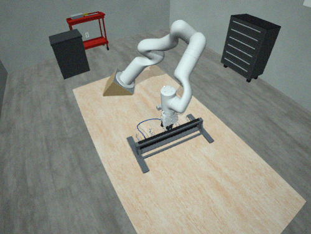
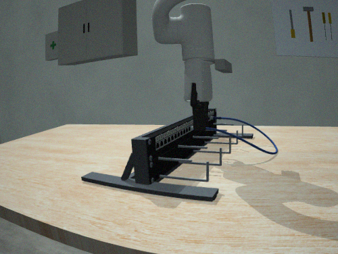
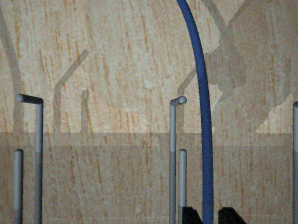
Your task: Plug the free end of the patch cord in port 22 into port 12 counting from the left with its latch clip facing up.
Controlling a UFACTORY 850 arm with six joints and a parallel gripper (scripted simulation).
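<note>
My gripper points down, close against the port side of the rack, near its middle. Its fingers are shut on the plug end of the blue patch cord. The plug is mostly hidden by the fingers; whether it is in a port, and which one, cannot be told. The cord loops out to its other end, which meets the panel toward the far end in the exterior view. The rack stands upright, its feet looking flat on the table.
Thin grey cable guides stick out from the port side below the ports, some beside and below my fingers. The wooden table carries the rack. A red cart and dark cabinets stand on the floor, well away.
</note>
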